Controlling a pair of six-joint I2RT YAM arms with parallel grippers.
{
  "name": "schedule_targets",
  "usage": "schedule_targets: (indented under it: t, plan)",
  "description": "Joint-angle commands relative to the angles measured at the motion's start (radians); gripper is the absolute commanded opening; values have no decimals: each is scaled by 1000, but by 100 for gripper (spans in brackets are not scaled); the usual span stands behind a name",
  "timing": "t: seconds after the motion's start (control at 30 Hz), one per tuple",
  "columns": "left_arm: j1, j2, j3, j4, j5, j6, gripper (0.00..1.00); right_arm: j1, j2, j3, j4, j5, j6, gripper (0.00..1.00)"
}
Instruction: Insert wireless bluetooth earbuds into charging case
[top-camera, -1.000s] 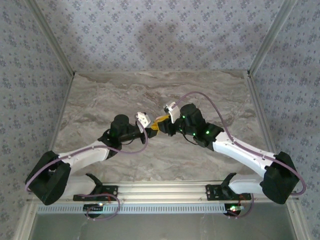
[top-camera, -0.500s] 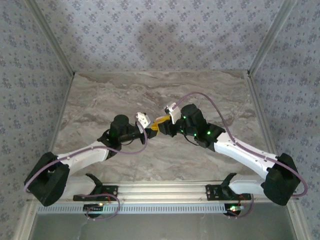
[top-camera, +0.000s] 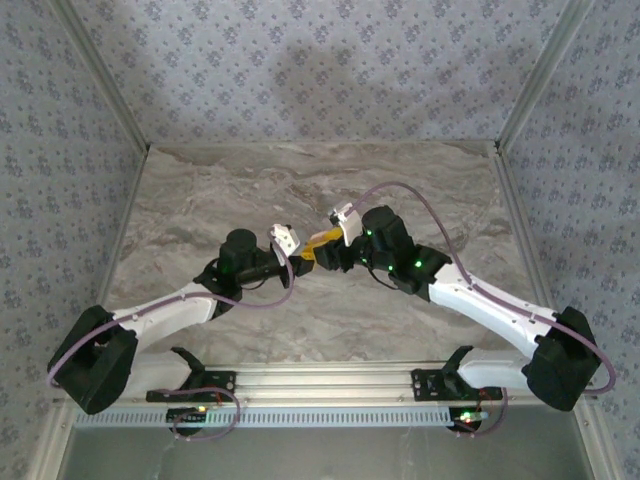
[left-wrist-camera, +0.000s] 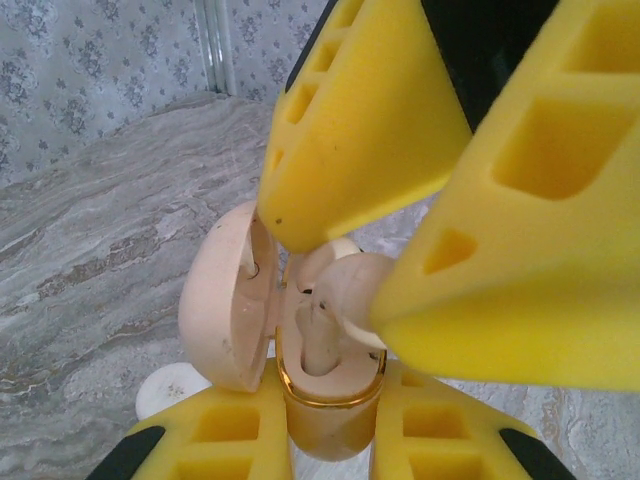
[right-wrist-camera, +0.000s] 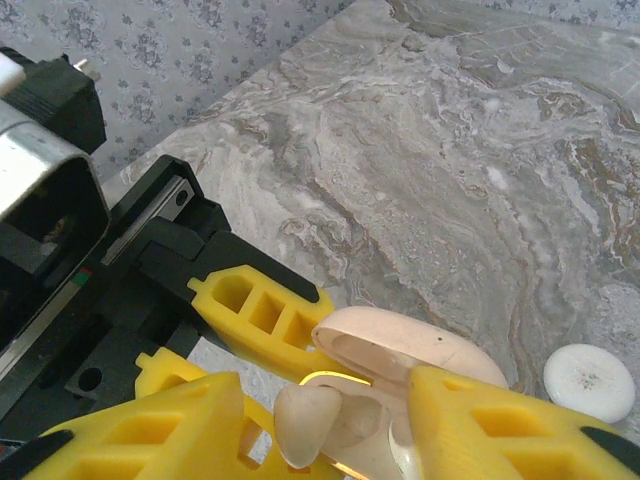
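As the charging case (left-wrist-camera: 300, 400) stands: lid (left-wrist-camera: 225, 310) swung wide to one side, gold-rimmed body upright, apparently held above the marble surface (right-wrist-camera: 450, 150).
Left hand (left-wrist-camera: 330, 455): closed on the lower body of the case, one yellow finger on either flank.
Right hand (right-wrist-camera: 330, 400): fingers apart, straddling one earbud (right-wrist-camera: 308, 418); one pad touches it, and no firm clamp is evident.
Earbud position: at the mouth of the case, partly inside the rim and tilted; judged not fully seated.
Second earbud: a pale shape lies in the well beneath; whether it is the other bud or the moulded seat cannot be told.
White disc (right-wrist-camera: 590, 382): lying on the surface near the hands; identity unclear.
Progress: judged late in one insertion.
Outstanding: seating this bud, accounting for the other, shutting the lid.
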Motion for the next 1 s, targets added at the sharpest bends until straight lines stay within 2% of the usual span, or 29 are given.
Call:
schedule_targets:
  t: [0.0, 0.13, 0.37, 0.6, 0.7, 0.97]
  plan:
    - [-5, -31, 38, 36, 0, 8, 11, -3, -25, 43, -32, -2, -1, 54]
    - [-4, -31, 37, 33, -5, 11, 11, -7, -46, 52, -36, -15, 5, 60]
    - [-3, -33, 37, 29, -8, 13, 11, -22, -94, 48, -52, -41, 36, 60]
    - [-3, -33, 38, 23, -9, 16, 11, -54, -93, 47, -101, -112, 105, 45]
    - [-4, -32, 40, 22, -8, 16, 11, -55, -65, 54, -111, -138, 117, 41]
    - [-3, -31, 43, 20, -10, 19, 11, -59, -15, 72, -117, -163, 117, 40]
